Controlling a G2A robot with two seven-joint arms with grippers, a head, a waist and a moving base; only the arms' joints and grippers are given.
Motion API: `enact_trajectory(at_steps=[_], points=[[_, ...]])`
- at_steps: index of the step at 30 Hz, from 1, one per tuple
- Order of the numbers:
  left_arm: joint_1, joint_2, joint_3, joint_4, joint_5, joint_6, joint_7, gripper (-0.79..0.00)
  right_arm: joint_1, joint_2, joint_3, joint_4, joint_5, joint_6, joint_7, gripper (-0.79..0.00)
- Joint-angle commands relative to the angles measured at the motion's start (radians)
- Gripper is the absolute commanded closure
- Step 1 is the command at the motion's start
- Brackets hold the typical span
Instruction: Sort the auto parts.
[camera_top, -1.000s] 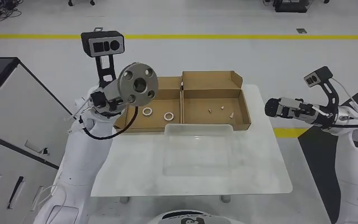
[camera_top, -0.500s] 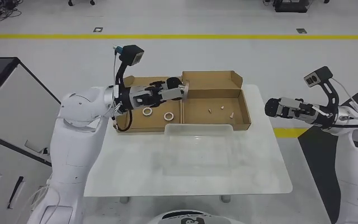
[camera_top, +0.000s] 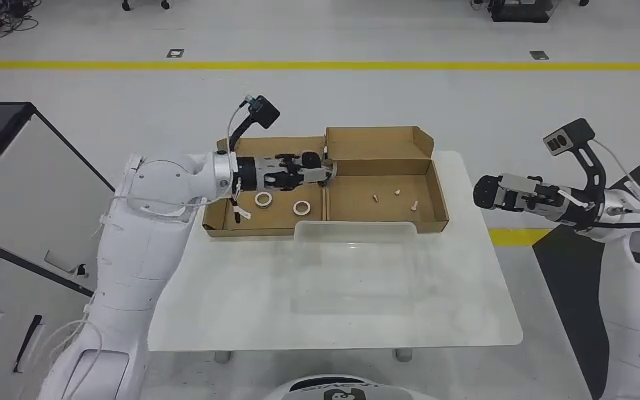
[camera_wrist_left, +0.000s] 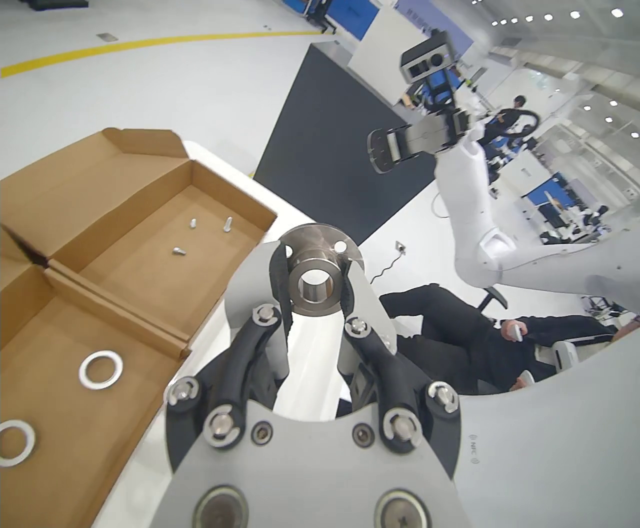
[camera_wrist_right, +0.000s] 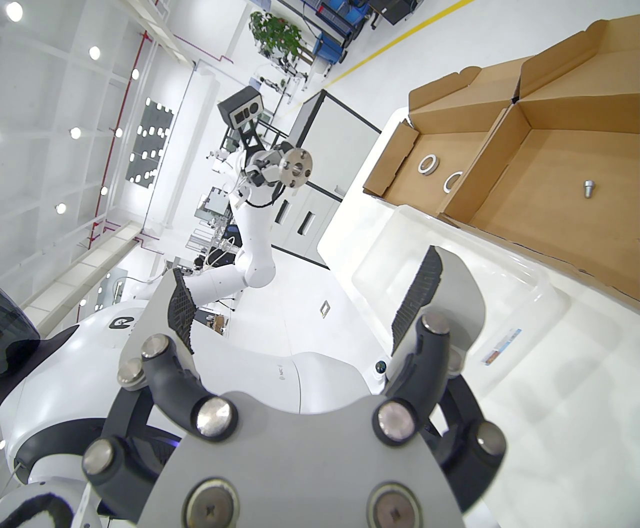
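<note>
My left gripper (camera_wrist_left: 311, 287) is clamped on the neck of a metal flange (camera_wrist_left: 322, 239). Both pads press its collar, and the wide drilled disc points away from my wrist. Gripping the narrow part gives the pads two firm faces and stops the heavy disc twisting out, as I judge it. I hold it above the washer box (camera_top: 262, 232), at that box's far corner beside the wall it shares with the bolt box (camera_top: 385, 135). From above my fingers hide most of the flange, so it may be over the shared wall itself and not inside the washer box.

Two washers (camera_top: 264, 199) lie flat on the washer box floor. Three small bolts (camera_top: 398, 191) lie just across that shared wall, like with like, which is the point of the sorting. A clear plastic tray (camera_top: 355, 265) sits against the near side of the washer box and runs along past the shared wall.

My right gripper (camera_wrist_right: 305, 295) hangs spread wide with nothing between its pads. It is well apart from the washer box, out past the table edge on the bolt box side, where it cannot foul the working arm.

Everything stands on a smooth white table (camera_top: 450, 300). Beyond the washer box's far side the pale workshop floor (camera_top: 420, 30) carries a yellow line (camera_top: 400, 65)
</note>
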Motion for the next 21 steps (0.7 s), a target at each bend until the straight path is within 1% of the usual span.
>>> enact_trajectory(at_steps=[1, 5, 11, 16, 18, 21], points=[[-0.011, 0.007, -0.009, 0.02, 0.052, 0.004, -0.022, 0.0, 0.0, 0.0, 0.0, 0.0, 0.0, 0.0, 0.0, -0.785], [-0.025, 0.025, -0.04, 0.058, 0.164, 0.011, -0.075, 0.0, 0.0, 0.0, 0.0, 0.0, 0.0, 0.0, 0.0, -0.785], [-0.017, 0.052, -0.087, 0.082, 0.292, 0.017, -0.138, 0.0, 0.0, 0.0, 0.0, 0.0, 0.0, 0.0, 0.0, -0.785], [0.002, 0.064, -0.078, 0.085, 0.381, 0.031, -0.148, 0.0, 0.0, 0.0, 0.0, 0.0, 0.0, 0.0, 0.0, -0.785], [0.004, 0.065, -0.067, 0.098, 0.39, 0.057, -0.145, 0.0, 0.0, 0.0, 0.0, 0.0, 0.0, 0.0, 0.0, -0.785], [0.004, 0.065, -0.065, 0.098, 0.393, 0.06, -0.143, 0.0, 0.0, 0.0, 0.0, 0.0, 0.0, 0.0, 0.0, -0.785]])
